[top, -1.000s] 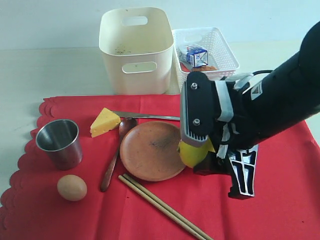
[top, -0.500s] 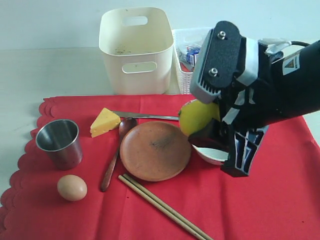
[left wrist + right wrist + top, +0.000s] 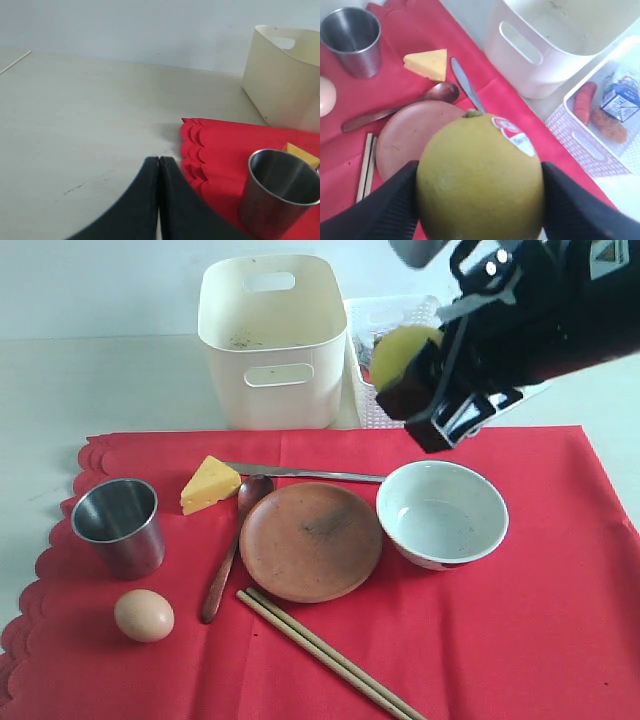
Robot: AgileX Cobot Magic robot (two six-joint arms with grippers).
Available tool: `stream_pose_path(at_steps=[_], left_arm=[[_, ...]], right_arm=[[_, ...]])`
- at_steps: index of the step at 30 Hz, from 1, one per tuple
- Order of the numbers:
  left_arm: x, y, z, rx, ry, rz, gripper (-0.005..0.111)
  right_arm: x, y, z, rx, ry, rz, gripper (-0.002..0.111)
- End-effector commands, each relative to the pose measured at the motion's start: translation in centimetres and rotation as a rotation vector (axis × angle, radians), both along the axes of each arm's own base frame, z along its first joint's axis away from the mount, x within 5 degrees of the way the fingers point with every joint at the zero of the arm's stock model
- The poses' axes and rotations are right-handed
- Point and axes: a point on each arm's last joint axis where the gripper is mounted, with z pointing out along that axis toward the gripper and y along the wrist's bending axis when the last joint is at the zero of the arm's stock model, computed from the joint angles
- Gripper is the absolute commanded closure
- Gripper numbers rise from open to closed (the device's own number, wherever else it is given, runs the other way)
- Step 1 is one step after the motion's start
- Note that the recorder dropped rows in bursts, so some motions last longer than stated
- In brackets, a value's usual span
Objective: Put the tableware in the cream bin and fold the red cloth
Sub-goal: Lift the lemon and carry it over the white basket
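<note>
The red cloth [image 3: 540,640] lay flat on the table, carrying all the tableware. Behind it stood the cream bin [image 3: 272,340], with the white lattice basket [image 3: 366,398] just beside it. The right gripper [image 3: 479,200] was raised by the basket, clamped on the lemon [image 3: 402,348] — the white bowl [image 3: 442,515] sat on the cloth below, well apart. The round brown plate [image 3: 310,540] lay just beside the bowl. The steel cup [image 3: 118,526] stood near the left gripper [image 3: 158,165], whose jaws were pressed together on nothing. The chopsticks [image 3: 330,660], wooden spoon [image 3: 225,560] and knife [image 3: 300,473] ringed the plate.
</note>
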Motion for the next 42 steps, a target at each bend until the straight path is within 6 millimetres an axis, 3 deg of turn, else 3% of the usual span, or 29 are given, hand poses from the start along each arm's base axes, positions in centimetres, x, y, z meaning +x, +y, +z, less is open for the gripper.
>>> stream_pose_path(at_steps=[1,11,20,34,42], left_arm=[[0.0,0.0,0.0,-0.002,-0.007,-0.006,0.106],[0.0,0.0,0.0,-0.002,-0.007,-0.006,0.106],[0.0,0.0,0.0,-0.002,-0.007,-0.006,0.106],[0.0,0.0,0.0,-0.002,-0.007,-0.006,0.106],[0.0,0.0,0.0,-0.002,-0.007,-0.006,0.106]], right_arm=[[0.7,0.0,2.0,0.016,0.025,-0.072,0.108],[4.1,-0.8,3.5,0.009,0.089,-0.189,0.108],[7.6,-1.8,2.8,0.040,0.175,-0.269,0.108],[14.4,-4.3,-2.3,0.005,0.304,-0.363,0.108],[18.7,-4.6,-5.0,0.023,0.355,-0.378,0.108]])
